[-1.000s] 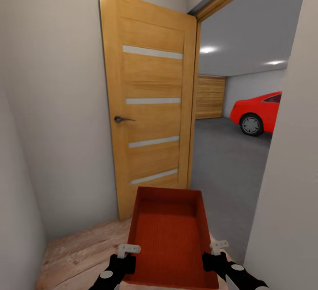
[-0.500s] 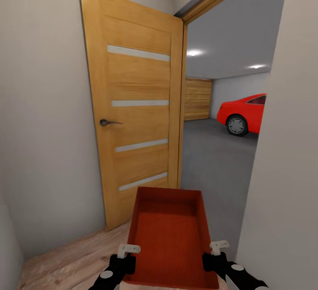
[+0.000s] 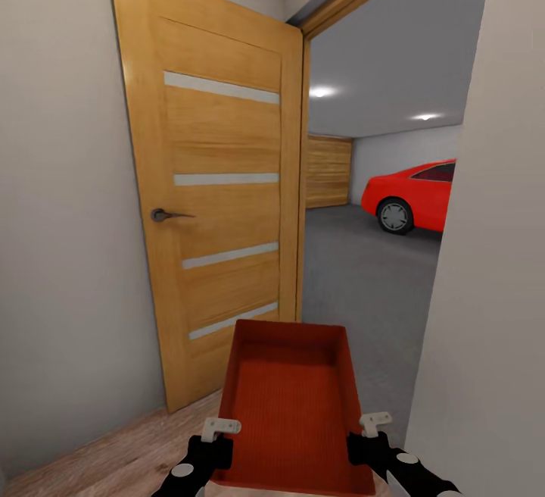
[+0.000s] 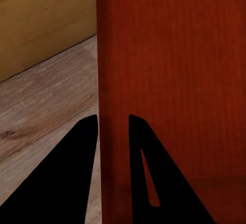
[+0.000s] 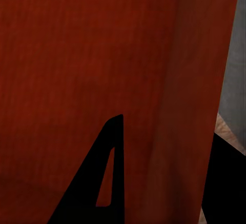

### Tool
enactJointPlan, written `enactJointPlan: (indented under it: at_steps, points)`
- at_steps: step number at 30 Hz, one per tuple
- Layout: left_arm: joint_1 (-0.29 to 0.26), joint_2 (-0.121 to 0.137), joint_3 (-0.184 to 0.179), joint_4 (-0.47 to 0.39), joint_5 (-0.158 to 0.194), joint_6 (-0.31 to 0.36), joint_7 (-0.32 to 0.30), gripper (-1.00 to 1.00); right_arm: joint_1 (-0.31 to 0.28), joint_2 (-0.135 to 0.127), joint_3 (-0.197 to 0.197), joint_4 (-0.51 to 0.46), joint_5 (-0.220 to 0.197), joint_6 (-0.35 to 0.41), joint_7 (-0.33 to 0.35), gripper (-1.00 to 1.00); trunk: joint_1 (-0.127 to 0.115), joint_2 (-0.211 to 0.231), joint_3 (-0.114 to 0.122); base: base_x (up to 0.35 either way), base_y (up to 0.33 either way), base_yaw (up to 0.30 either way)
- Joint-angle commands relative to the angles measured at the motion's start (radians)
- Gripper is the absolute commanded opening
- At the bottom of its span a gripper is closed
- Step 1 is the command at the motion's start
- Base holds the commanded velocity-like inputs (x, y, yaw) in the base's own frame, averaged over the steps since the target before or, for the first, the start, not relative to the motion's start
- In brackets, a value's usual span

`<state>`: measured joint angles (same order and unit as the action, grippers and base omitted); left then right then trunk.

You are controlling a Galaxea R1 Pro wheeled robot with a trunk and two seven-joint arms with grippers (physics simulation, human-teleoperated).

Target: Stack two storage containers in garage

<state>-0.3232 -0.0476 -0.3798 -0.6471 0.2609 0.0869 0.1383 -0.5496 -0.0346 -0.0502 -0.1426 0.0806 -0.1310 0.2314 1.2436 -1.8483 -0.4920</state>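
1. Carrying one storage container (image 3: 291,406) between both arms, the robot stands at an open doorway; the bin sits at 6 o'clock in the head view, empty, long side pointing ahead.
2. The left hand (image 3: 221,428) is clamped on the bin's left wall; in the left wrist view (image 4: 113,126) one finger lies outside the thin wall and one inside.
3. The right hand (image 3: 375,423) is clamped on the right wall in the same way, which the right wrist view (image 5: 169,147) shows with the wall running between its fingers.
4. The wooden door (image 3: 216,194) stands open at 11 o'clock, its handle (image 3: 165,215) facing the robot; a pale wall (image 3: 492,292) closes the view at 3 o'clock.
5. Beyond the doorway, at 1 o'clock, lies the dark grey garage floor (image 3: 363,270), with a red car (image 3: 412,198) at 2 o'clock and a panelled door (image 3: 328,173) behind.
6. The task looks roughly midway for this bin: it has not yet crossed the threshold.
7. The risk is the narrow gap. The right elbow or the bin's corner may scrape the wall or the door edge, and a knock could twist the thin walls out of either grip.
8. Pale wood flooring (image 3: 129,455) lies underfoot at 7 o'clock.
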Motion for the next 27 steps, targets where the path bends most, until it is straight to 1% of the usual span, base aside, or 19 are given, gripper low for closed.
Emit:
enactJointPlan:
  at_steps: [1,23,27]
  points:
    - [-0.001,0.002,-0.005,0.001,0.012,0.004,0.017,-1.0,-0.001,0.0,0.007,-0.002,0.001,-0.095,0.0,-1.0,0.0,-0.001,-0.001,0.006,0.0,-0.004]
    - [-0.001,0.002,-0.005,0.001,0.012,0.004,0.017,-1.0,-0.001,0.001,0.007,-0.002,0.004,-0.094,0.0,-1.0,0.0,-0.001,-0.001,0.0,0.0,-0.001]
    - [-0.001,0.003,-0.005,0.001,0.014,0.004,0.017,-1.0,-0.001,0.001,0.007,-0.002,0.002,-0.095,0.001,-1.0,0.0,-0.001,0.003,0.0,0.0,-0.171]
